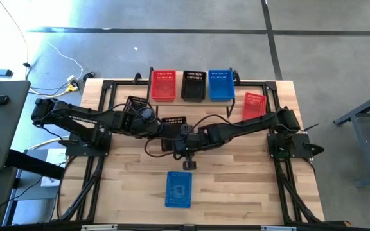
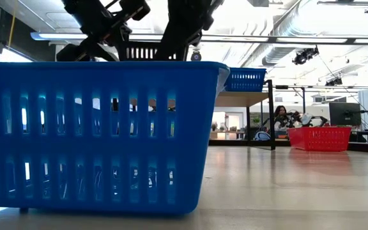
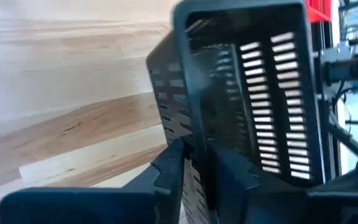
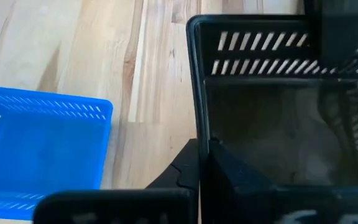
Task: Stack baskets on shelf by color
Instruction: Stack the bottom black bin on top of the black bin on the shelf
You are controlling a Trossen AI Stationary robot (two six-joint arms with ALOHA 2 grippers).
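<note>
A large blue basket [image 2: 101, 134] is seen close up on the wooden tabletop [image 2: 286, 188], filling the left and middle of the low view. Above its rim, dark arm parts are seen coming down from the top, with a black basket [image 2: 147, 51] partly visible between them. Farther back, another blue basket [image 2: 245, 79] is set on the shelf [image 2: 248, 99], and a red basket [image 2: 319, 138] is placed on the table at the right, with a person seen in the room beyond.

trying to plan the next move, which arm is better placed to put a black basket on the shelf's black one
Right, probably. The left gripper is opening on a black basket. The right gripper grips the same black basket, mid-table.
</note>
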